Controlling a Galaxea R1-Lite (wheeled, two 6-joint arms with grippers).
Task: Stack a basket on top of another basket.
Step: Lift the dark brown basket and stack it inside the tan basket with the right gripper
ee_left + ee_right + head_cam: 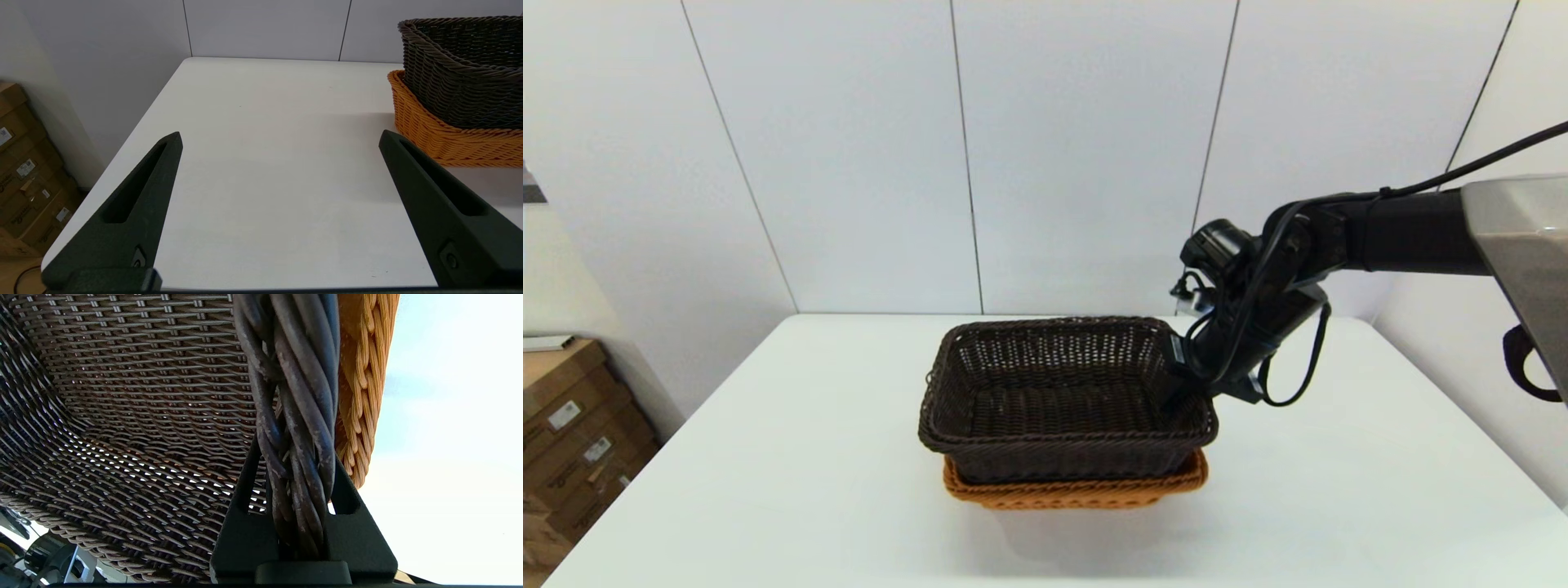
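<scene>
The dark brown basket (1062, 392) sits nested in the orange basket (1078, 492) at the middle of the white table (768, 457), its rim well above the orange rim. My right gripper (1181, 382) is shut on the braided rim at the dark basket's right end. The right wrist view shows that rim clamped between the fingers (241, 522), with the dark basket (122, 396) on one side and the orange basket (363, 375) on the other. My left gripper (281, 134) stands open and empty over bare table, apart from the dark basket (461, 69) and the orange basket (433, 134).
Cardboard boxes (572, 425) are stacked on the floor beyond the table's left edge. A white panelled wall (1054, 147) runs right behind the table's far edge. Bare tabletop surrounds the baskets on all sides.
</scene>
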